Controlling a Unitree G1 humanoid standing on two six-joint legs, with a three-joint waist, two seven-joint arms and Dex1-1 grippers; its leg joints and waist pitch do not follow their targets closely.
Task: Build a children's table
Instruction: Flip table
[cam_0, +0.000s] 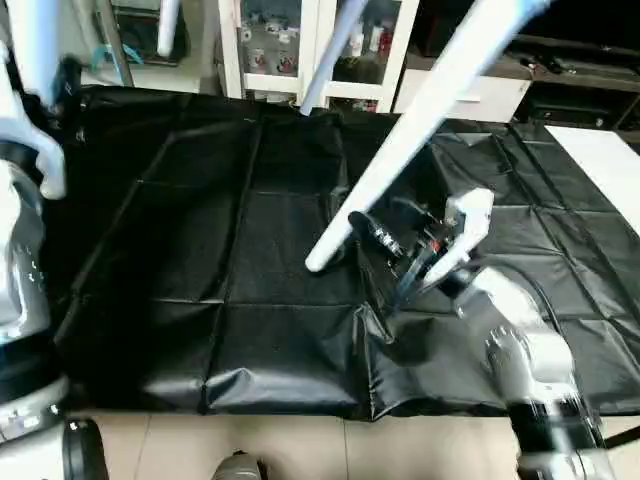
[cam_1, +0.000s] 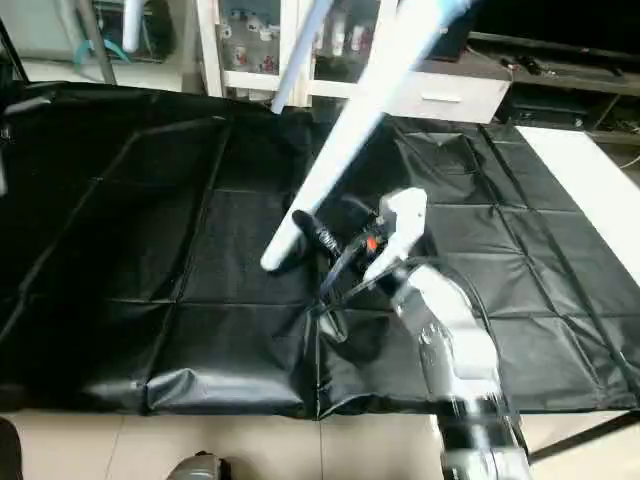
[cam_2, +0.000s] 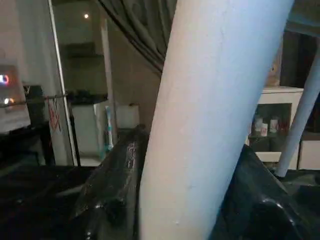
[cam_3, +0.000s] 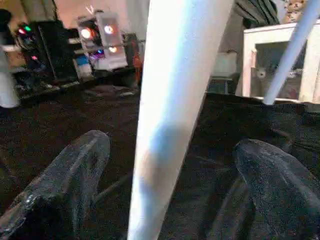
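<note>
currently one white leg (cam_0: 420, 110) crosses the head view on a diagonal, lower end near frame centre, upper end running out at the upper right. a second leg (cam_0: 330, 55) shows at upper centre, thinner-looking, slanting the same way.

long axis: lower-left to upper-right in the head view, steeply tilted, not lying flat. the rounded end (cam_0: 318, 262) points down toward the black sheet (cam_0: 200, 260) over the table; i cannot tell whether it touches the sheet or hangs just above it.

left tool (cam_2: 175, 210): in its wrist view another leg sits between the two black fingers (cam_2: 115, 185), both pressed to the tube. clenched on that leg, at the far left, grip near its lower end.

right tool (cam_0: 385, 265): spread wide, released. in its wrist view the leg passes through the gap with space to each finger (cam_3: 65, 185). in the head view it sits just beside the lower end.

handling, judged: hollow plastic tube, so light and stiff, unlikely to bend or break. surface smooth and tapered, so it may slip along its length or twist in a loose grip. a single hold far up would leave the low end free to swing. a hold near the lower end, squarely across the round section, should steady it.

top of the children's table: not identified from these views.
</note>
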